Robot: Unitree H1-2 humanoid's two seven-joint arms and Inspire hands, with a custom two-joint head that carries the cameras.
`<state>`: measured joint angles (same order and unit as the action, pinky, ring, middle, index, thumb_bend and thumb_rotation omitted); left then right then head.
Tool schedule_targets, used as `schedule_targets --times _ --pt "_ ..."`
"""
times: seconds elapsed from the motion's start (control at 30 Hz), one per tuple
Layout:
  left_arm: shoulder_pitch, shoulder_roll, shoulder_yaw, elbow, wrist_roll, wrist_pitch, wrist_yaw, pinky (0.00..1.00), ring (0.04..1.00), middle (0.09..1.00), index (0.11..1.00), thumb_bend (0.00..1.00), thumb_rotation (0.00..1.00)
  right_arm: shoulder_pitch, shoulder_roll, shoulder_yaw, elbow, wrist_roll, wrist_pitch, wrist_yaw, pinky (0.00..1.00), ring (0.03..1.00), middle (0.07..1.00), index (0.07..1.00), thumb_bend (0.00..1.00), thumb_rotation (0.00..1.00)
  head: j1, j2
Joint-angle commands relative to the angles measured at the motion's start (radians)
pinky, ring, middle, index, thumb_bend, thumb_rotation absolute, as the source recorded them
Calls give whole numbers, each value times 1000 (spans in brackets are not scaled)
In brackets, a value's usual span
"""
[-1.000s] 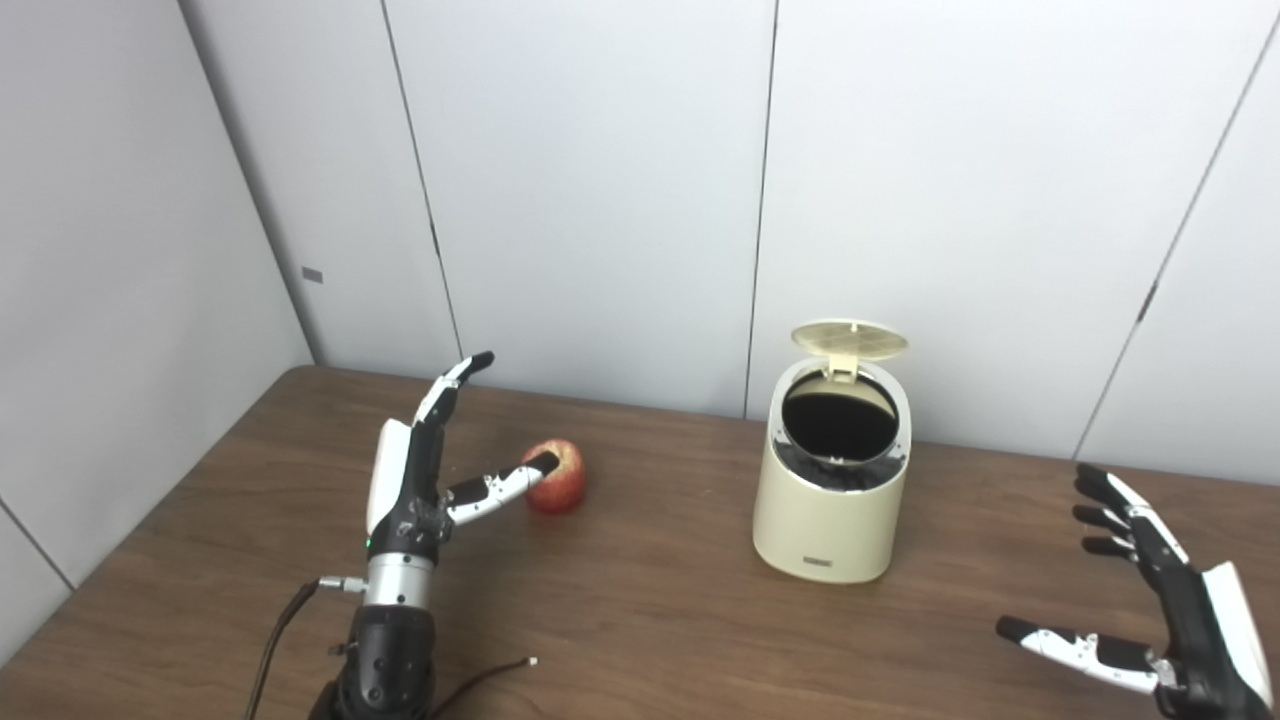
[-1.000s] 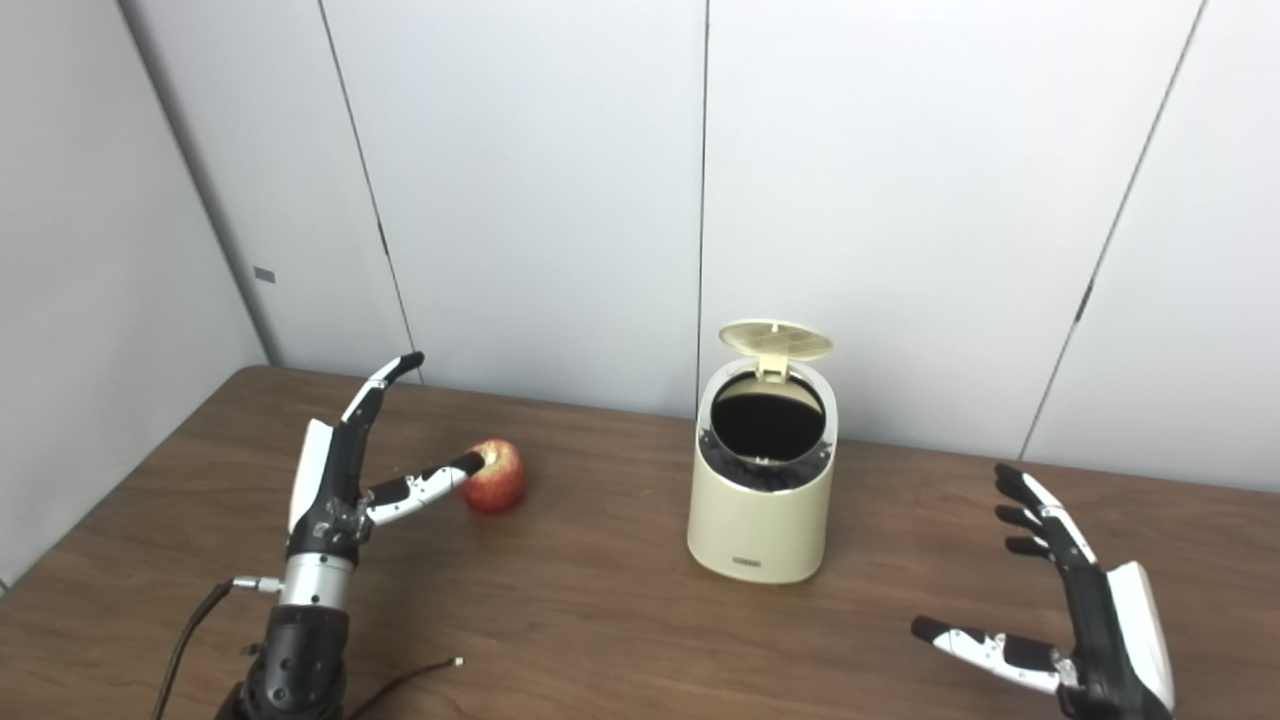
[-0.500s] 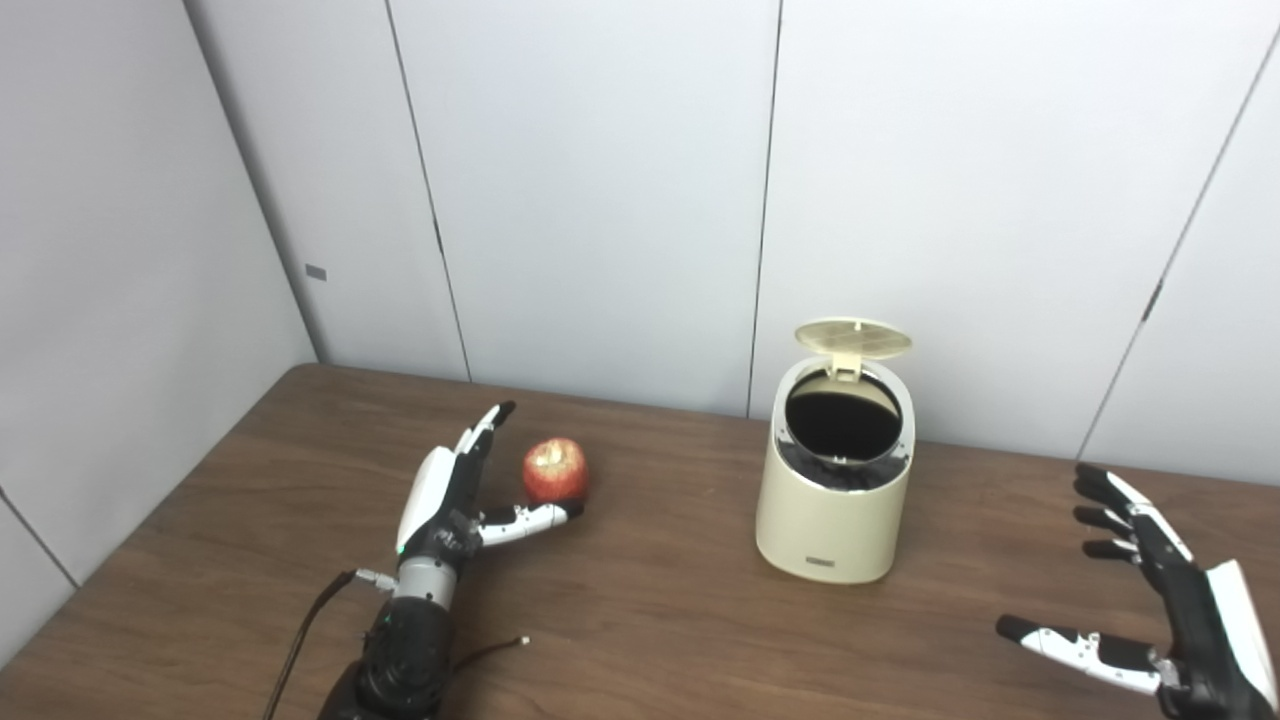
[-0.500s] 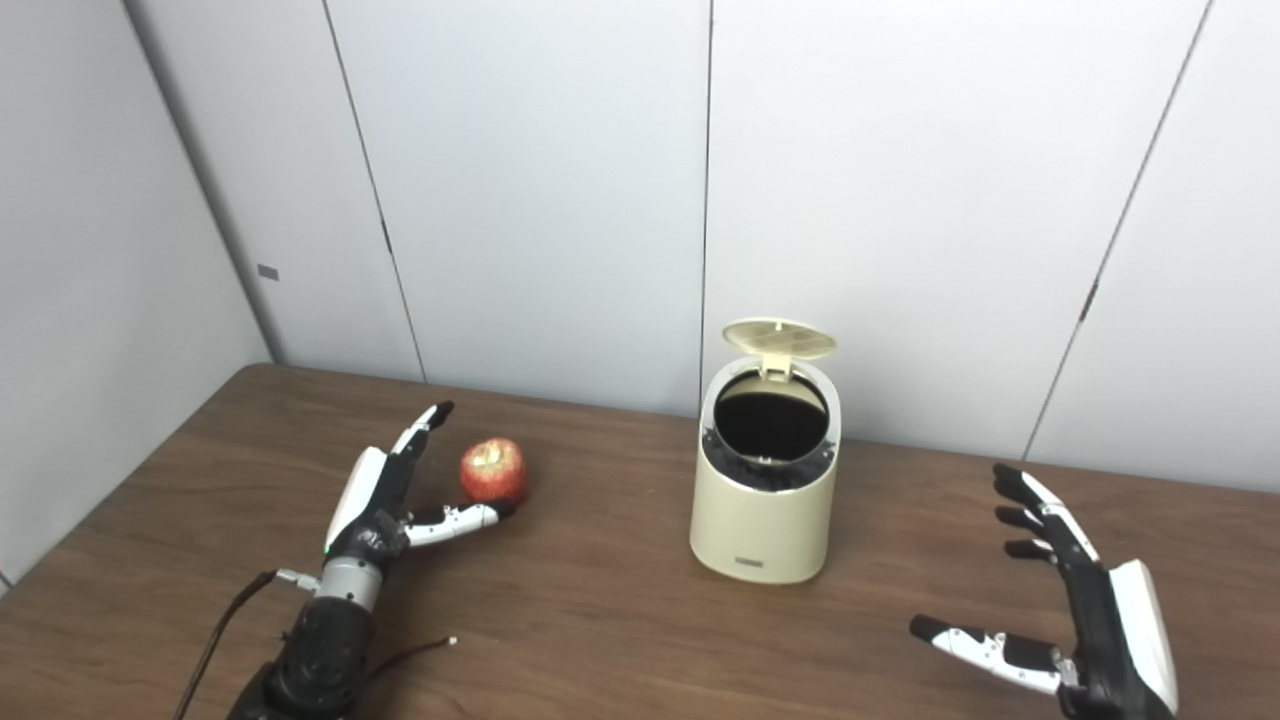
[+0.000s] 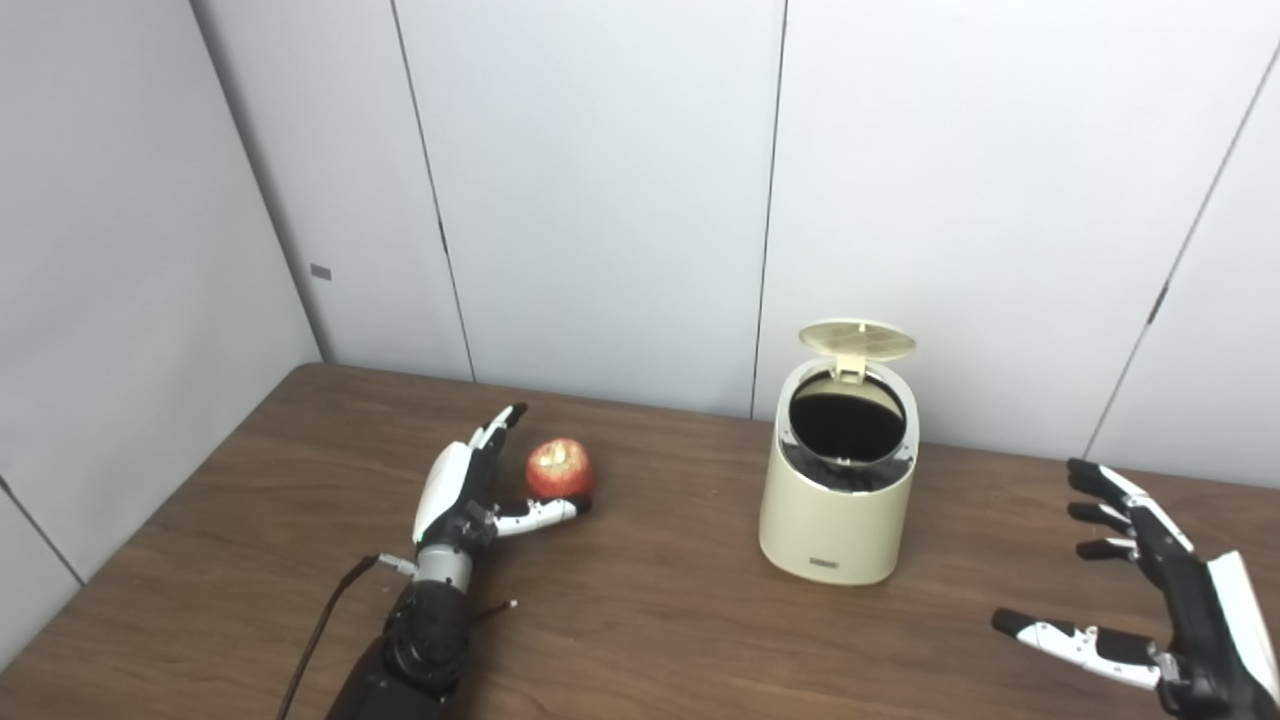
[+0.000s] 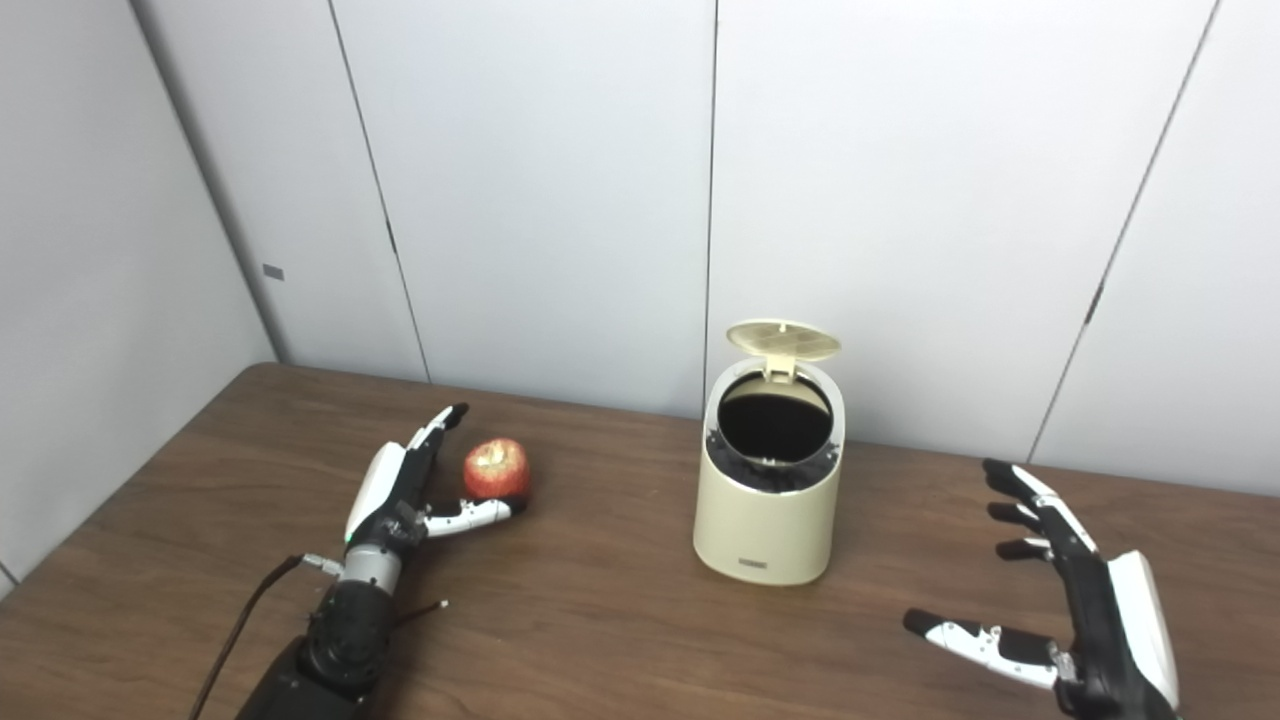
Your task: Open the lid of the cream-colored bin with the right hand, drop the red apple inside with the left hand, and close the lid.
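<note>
Lowered from its raised pose of a second ago, the left hand now lies close to the wooden table, spread open, with its fingers running along the left side of the red apple and its thumb reaching in just below and in front of the fruit. Whether any part touches the apple cannot be told; nothing is closed around it yet. The right hand hovers open and empty at the near right, well apart from the cream-colored bin, much where it was. The bin stands upright to the right of the apple, its lid tipped up at the back and its dark mouth exposed, so the opening step looks done.

The main risk is the grasp itself. The apple is round and free to roll, and a thumb that sweeps in before the fingers curl could nudge it away to the right or toward the back wall. A shallow pinch low on the fruit could also let it slip out during the carry. On the way across, the loaded hand could knock the raised lid shut or tip the bin, which looks light.
</note>
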<state>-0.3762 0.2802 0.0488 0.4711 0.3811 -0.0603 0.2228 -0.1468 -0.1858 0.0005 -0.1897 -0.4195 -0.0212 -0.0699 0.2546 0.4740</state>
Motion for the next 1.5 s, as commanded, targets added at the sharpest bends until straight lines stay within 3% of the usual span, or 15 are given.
schedule_targets --times 0.0,0.2,0.5,0.63,0.7,0.77,0.87,1.03,1.47 --pt "-21 3 -16 27 -7 -17 -3 889 961 895 934 936 294 -26 2 0 -50 -2 -4 -2 604 748 815 817 806 0 0 1" --pt "-21 -7 -35 52 -14 -54 7 819 870 823 869 876 247 -26 6 4 -68 -8 15 1 613 751 816 813 800 0 -4 7" --pt "-8 -2 -64 37 -30 -51 -20 824 827 763 791 816 194 -30 12 5 -97 -4 42 14 609 752 820 831 787 0 -7 19" --pt "-3 6 -78 39 -18 -51 -14 853 770 675 705 786 93 -31 17 4 -104 -7 52 14 611 751 819 826 795 0 -8 23" --pt "0 13 -91 38 7 -38 -5 783 709 609 643 781 50 -32 18 3 -108 -7 54 15 606 755 819 825 793 0 -7 26" --pt "2 19 -104 37 29 -22 3 761 684 560 525 575 56 -33 18 2 -110 -5 55 16 604 756 820 824 791 0 -7 26" --pt "6 29 -119 39 58 -7 12 670 647 510 480 529 5 -36 19 0 -109 -3 57 15 609 757 819 824 787 0 -6 31" --pt "11 32 -125 41 75 -4 34 604 619 500 474 524 0 -38 17 -1 -103 -5 55 13 611 758 817 820 785 0 -2 33" --pt "19 19 -122 20 86 -60 104 574 607 484 487 525 0 -39 14 7 -56 -31 8 -14 608 751 807 818 803 0 -21 16"
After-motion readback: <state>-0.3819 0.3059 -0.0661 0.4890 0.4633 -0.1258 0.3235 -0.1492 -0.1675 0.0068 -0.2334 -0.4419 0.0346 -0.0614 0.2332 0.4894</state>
